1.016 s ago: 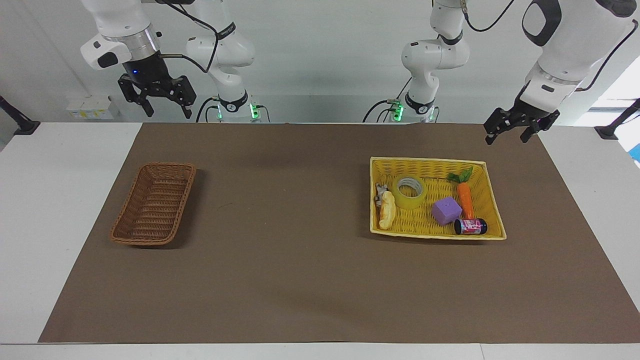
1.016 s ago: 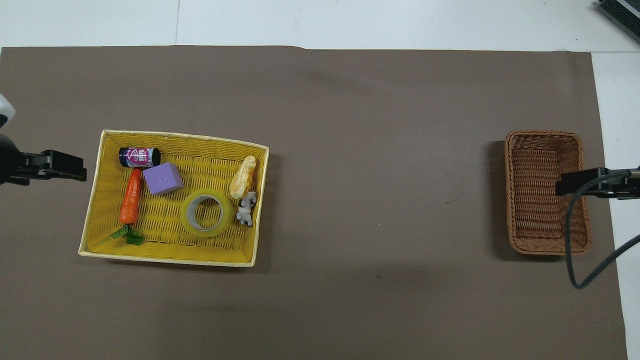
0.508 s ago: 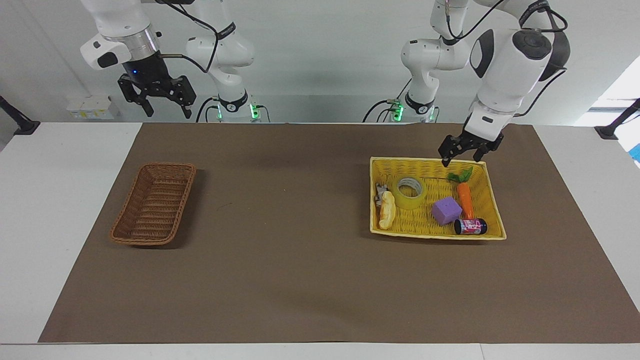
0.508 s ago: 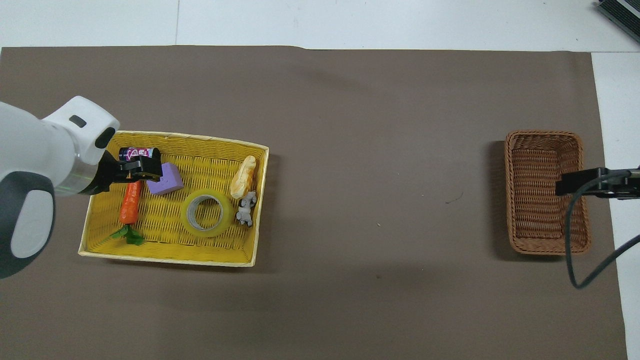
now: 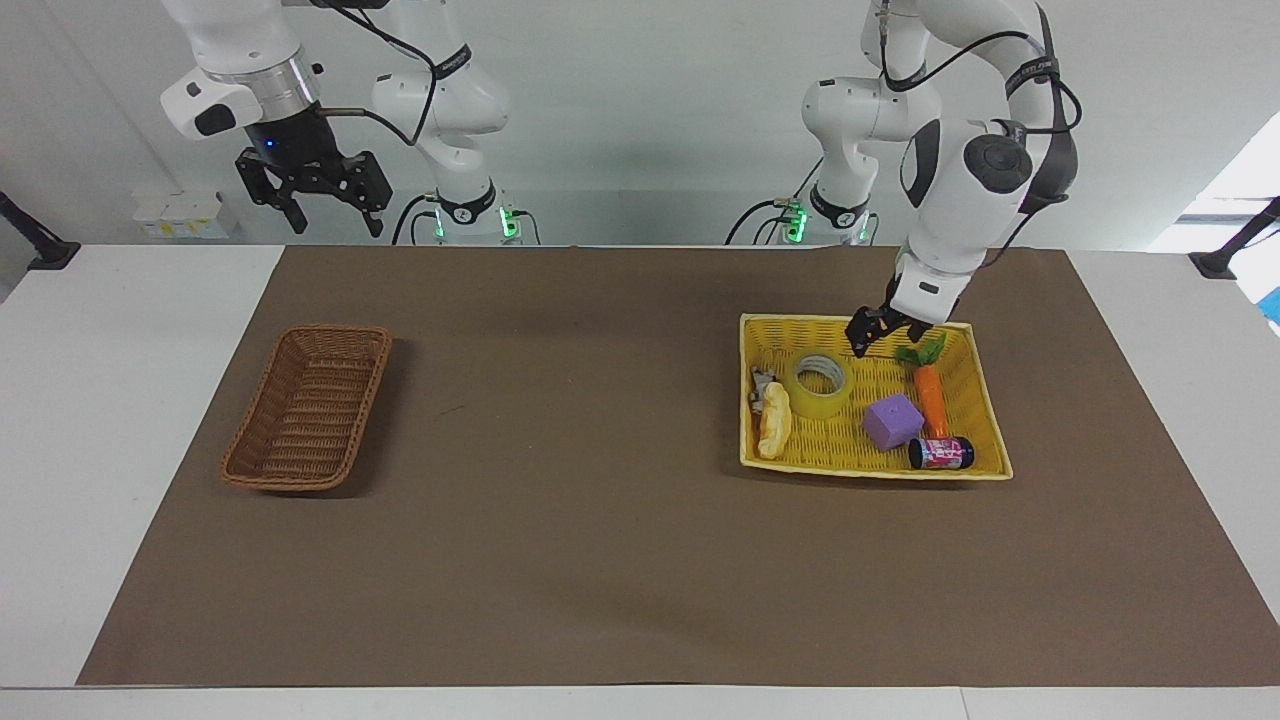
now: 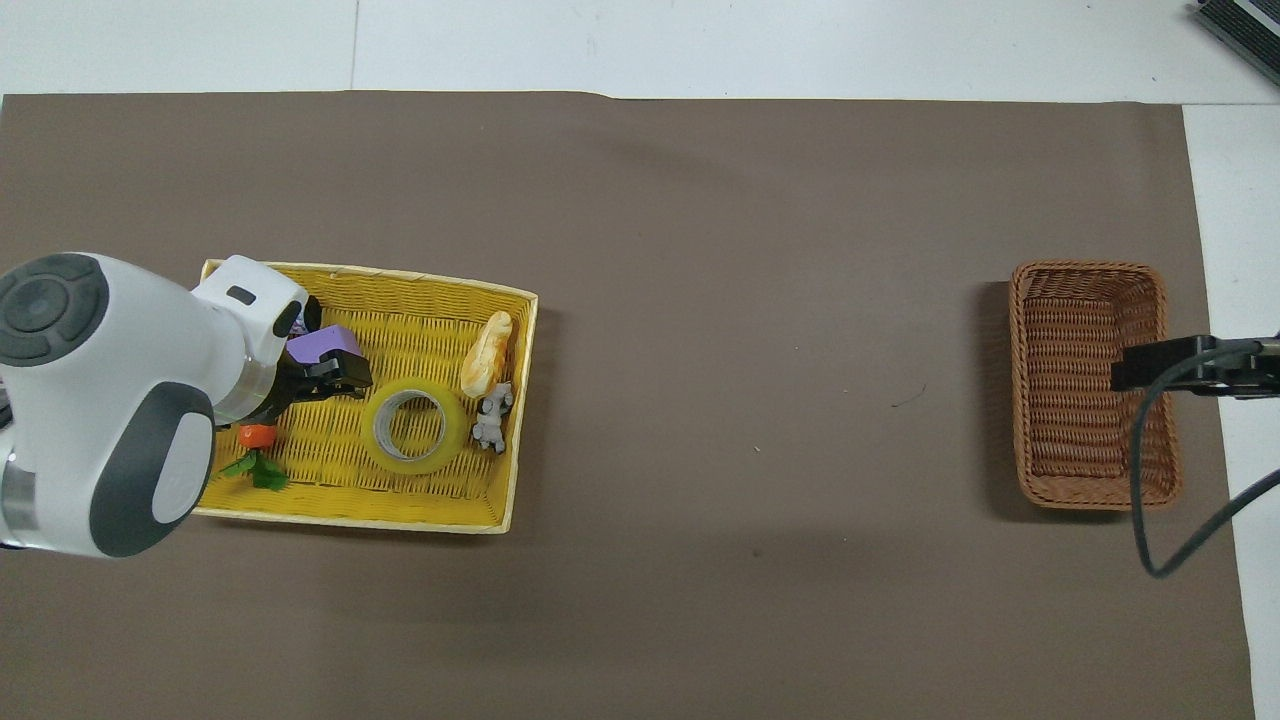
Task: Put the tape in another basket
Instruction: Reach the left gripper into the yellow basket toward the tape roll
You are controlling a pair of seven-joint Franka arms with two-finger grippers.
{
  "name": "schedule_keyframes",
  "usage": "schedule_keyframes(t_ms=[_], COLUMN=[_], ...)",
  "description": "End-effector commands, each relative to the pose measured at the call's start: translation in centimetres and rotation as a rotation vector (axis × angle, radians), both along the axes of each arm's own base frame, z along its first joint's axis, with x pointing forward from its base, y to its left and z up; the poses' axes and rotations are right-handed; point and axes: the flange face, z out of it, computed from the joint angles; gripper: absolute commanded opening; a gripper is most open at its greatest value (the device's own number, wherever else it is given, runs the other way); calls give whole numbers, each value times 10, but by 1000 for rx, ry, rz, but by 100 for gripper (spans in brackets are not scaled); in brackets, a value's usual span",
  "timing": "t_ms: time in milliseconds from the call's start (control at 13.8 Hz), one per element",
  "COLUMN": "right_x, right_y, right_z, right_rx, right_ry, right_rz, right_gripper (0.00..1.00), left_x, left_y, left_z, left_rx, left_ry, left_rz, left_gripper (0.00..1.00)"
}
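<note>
**Over the yellow basket: left gripper near the tape**

Inside the yellow basket [image 5: 975,400], toward the left arm's end, lies the tape [image 5: 821,386]. Left gripper [image 5: 880,336] hangs near it, above the basket, jaws apart. Right gripper [image 5: 318,195] waits, jaws apart, high up by the brown basket [image 5: 308,407].

you've got the brown paper mat [image 5: 600,560] covering most of the white table [image 5: 110,420]. on it, toward the left arm's end, sits the large yellow rectangular woven basket [image 5: 985,400]; toward the right arm's end, well apart, sits the small oblong brown wicker basket [image 5: 308,408]. in the yellow basket, the wide roll of translucent yellow tape [image 5: 821,386] lies flat, just beside the bread-shaped toy [image 5: 773,422] and the small grey-white figure [image 5: 762,383]. the purple cube [image 5: 892,421] lies farther from the robots than the tape, the orange toy carrot [image 5: 932,396] beside it, the dark can with pink label [image 5: 941,453] by the carrot's tip. the left gripper [image 5: 873,336] hangs over that basket; the right gripper [image 5: 322,197] waits high up by the brown basket.
</note>
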Motion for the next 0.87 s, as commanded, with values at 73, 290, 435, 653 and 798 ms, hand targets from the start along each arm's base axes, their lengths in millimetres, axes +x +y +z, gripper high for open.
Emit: schedule_keyframes(t_ms=[73,290,435,653,798], right_x=[-8,-8,-8,-8,-8], right_y=[-4,-5,-4,-4,-4], right_z=[0,0,0,0,0], right_rx=[-8,-8,-8,-8,-8], right_ry=[4,4,4,6,6], right_rz=[22,21,22,22,22], right_gripper=[100,100,100,100,100], left_x=[-11,-16,-20,-12,-2], left_y=[-10,-12,-25,-29,-32], left_z=[-50,-80,-88,-83,-75], left_rx=[-3,-3,-5,-21,-17], left_ry=[-2,-4,-12,-6,15], left_rz=[27,38,29,96,96], left_gripper=[100,96,42,0,0])
